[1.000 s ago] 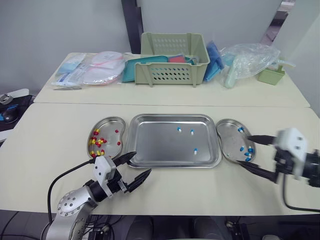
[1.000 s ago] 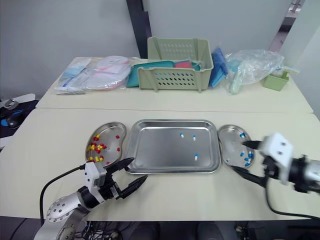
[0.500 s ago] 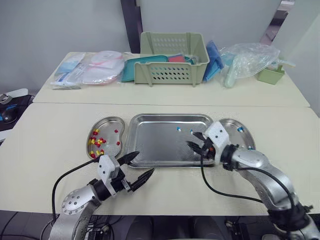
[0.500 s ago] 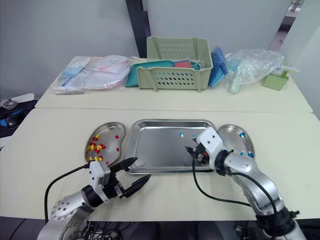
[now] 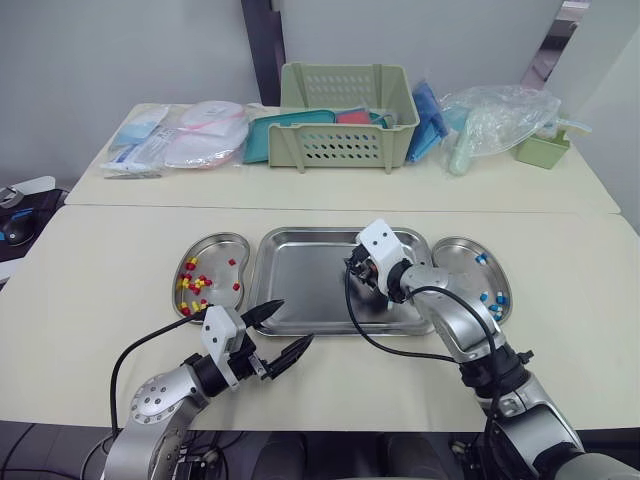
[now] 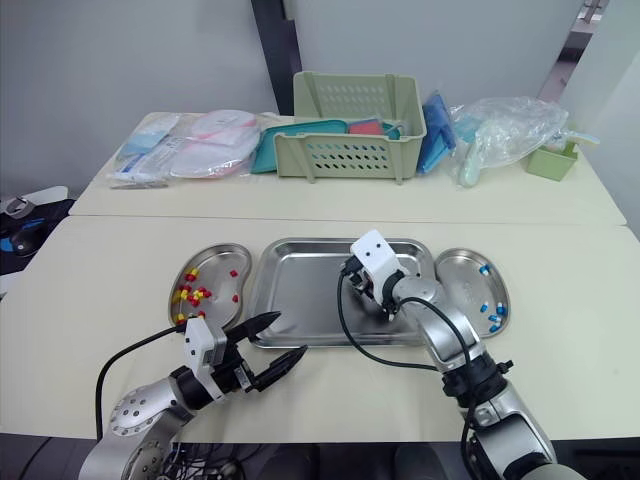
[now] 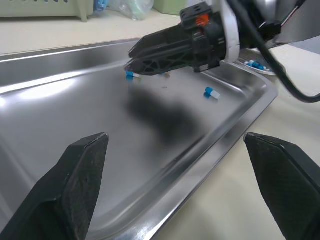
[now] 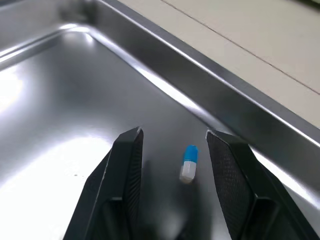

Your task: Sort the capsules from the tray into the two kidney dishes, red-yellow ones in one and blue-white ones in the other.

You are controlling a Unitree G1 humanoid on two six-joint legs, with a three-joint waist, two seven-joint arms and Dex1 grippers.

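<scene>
1. Capsule pickup is the step in hand: the right gripper (image 8: 174,134) is low over the far part of the tray (image 5: 300,290), its fingers a narrow gap apart on either side of a blue-white capsule (image 8: 188,163) that lies loose on the tray floor, close to the far wall.
2. The capsule is not yet gripped; bare metal shows between it and each finger.
3. At least one other blue-white capsule (image 7: 212,93) lies in the tray nearby. I can see no red-yellow ones there.
4. The left kidney dish (image 5: 222,245) holds the red-yellow capsules and the right kidney dish (image 5: 450,260) the blue-white ones, so the sorting looks nearly done.
5. The left gripper (image 5: 297,320) hangs spread wide and empty over the worktop (image 5: 100,290), at the tray's near edge.
6. Next, I judge, the right gripper should come down, centre on the capsule and close gently. The capsule is small, smooth and round and could roll or squirt out on the slick metal. Then it goes to the right dish.
</scene>
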